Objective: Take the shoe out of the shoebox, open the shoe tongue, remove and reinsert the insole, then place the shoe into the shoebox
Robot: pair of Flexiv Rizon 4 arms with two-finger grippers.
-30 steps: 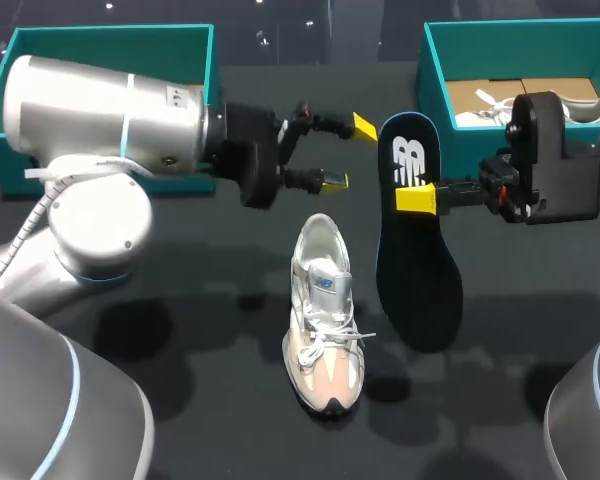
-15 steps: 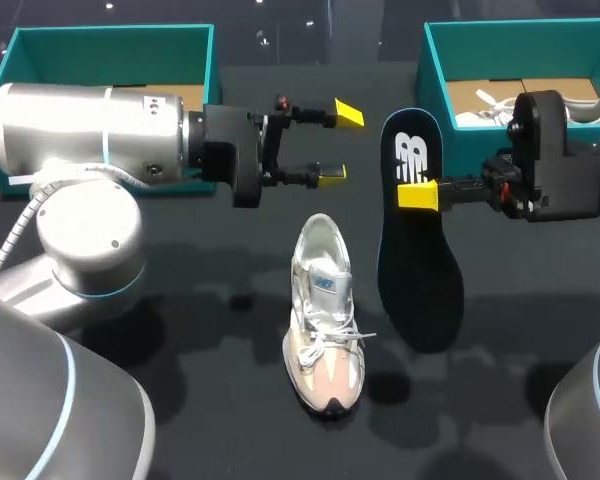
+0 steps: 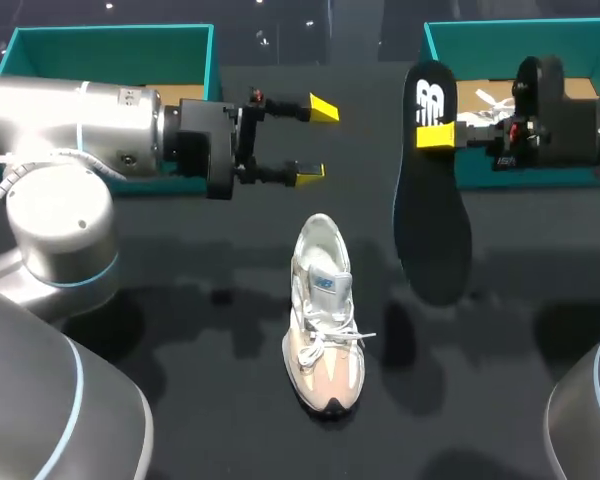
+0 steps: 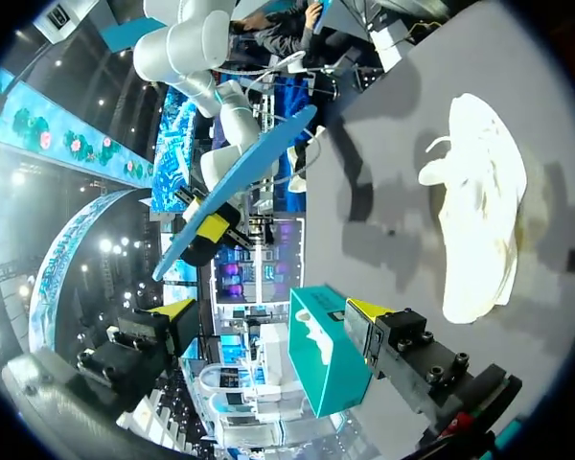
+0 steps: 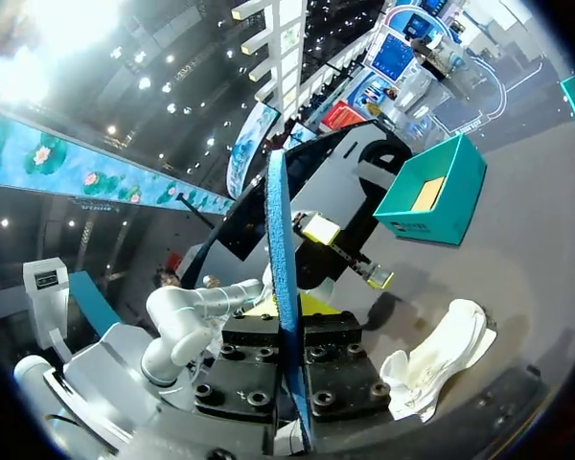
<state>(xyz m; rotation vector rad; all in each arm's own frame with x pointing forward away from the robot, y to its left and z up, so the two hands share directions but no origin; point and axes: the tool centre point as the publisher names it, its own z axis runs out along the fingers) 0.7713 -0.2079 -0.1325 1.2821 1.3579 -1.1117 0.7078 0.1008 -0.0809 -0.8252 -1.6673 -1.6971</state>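
Note:
The light-coloured shoe [image 3: 325, 322] lies on the black table [image 3: 180, 330], toe toward the front edge, and shows beside my left gripper [image 4: 273, 312] as a white shoe [image 4: 479, 206]. My right gripper [image 3: 437, 137] is shut on the dark insole [image 3: 430, 195], which hangs upright in the air to the right of the shoe. Seen edge-on, the insole [image 5: 280, 259] stands between the right gripper's [image 5: 287, 314] fingers. My left gripper [image 3: 315, 140] hovers open behind and left of the shoe, with nothing between its fingers. Ahead of it is the held insole [image 4: 240, 182].
A teal shoebox [image 3: 110, 45] stands at the back left, behind my left arm. A second teal shoebox [image 3: 450, 60] at the back right holds another white shoe [image 3: 485, 108]. Bare table lies in front of and on both sides of the shoe.
My right gripper has moved the insole back toward the right shoebox. My left arm has drawn back to the left, still open. The shoe has not moved.

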